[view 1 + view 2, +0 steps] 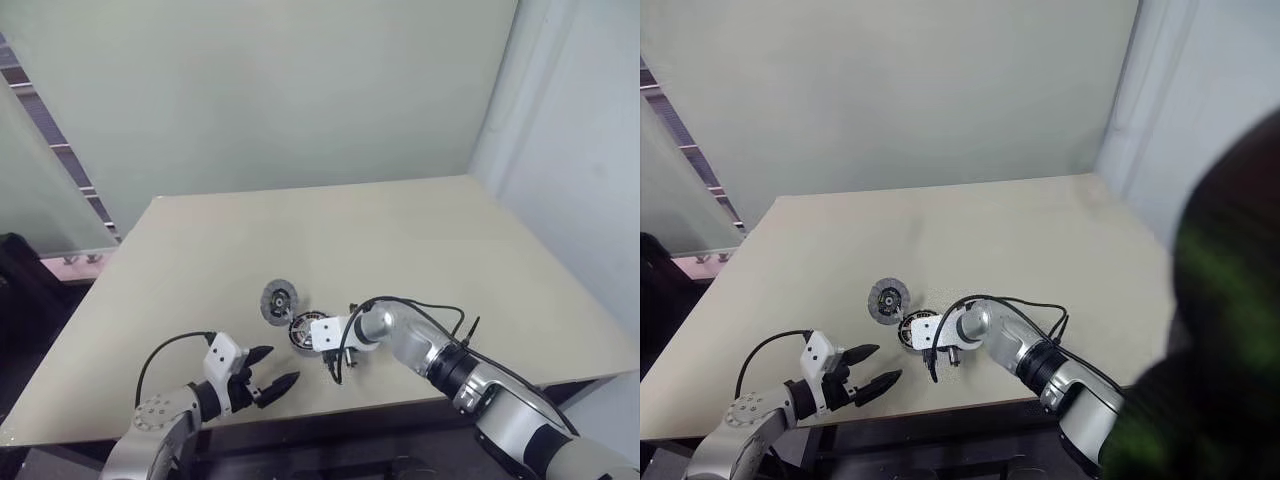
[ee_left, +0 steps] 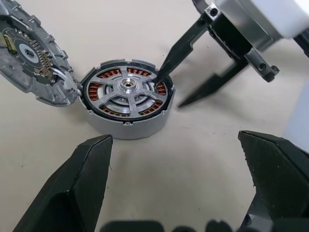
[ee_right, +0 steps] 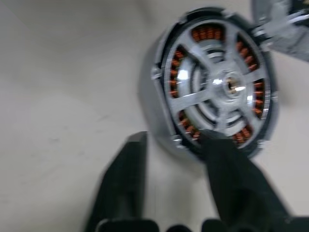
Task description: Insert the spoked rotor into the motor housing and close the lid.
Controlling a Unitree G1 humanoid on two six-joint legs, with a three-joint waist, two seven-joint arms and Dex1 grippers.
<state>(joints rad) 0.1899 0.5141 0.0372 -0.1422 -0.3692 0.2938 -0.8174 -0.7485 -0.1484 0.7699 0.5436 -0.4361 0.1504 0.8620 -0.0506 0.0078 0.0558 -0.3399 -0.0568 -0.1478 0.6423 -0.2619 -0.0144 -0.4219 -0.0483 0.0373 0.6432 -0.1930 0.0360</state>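
Nearest, at lower left of the head view, left gripper (image 1: 272, 372) spread wide and empty, resting near the front edge of the beige table (image 1: 430, 240), fingers aimed up and right toward the work. Just beyond, in the lower middle, right gripper (image 1: 303, 333) reaching in from the right, jaws partly narrowed and straddling the rim of the motor housing (image 2: 126, 100): one fingertip (image 2: 161, 75) down on the spoked rotor (image 2: 127, 91) at its edge, the other outside the silver wall on the table. Whether clamped on that rim, cannot tell. Rotor apparently already seated, spokes flat over the copper windings, hub centred. Farther up and left, touching the housing at a hinge-like joint, the lid (image 1: 279, 300) lying swung open, inner face up. So lid sits on the housing's far-left side, opposite the right gripper; probably nearer the left gripper's line of reach for folding it over.
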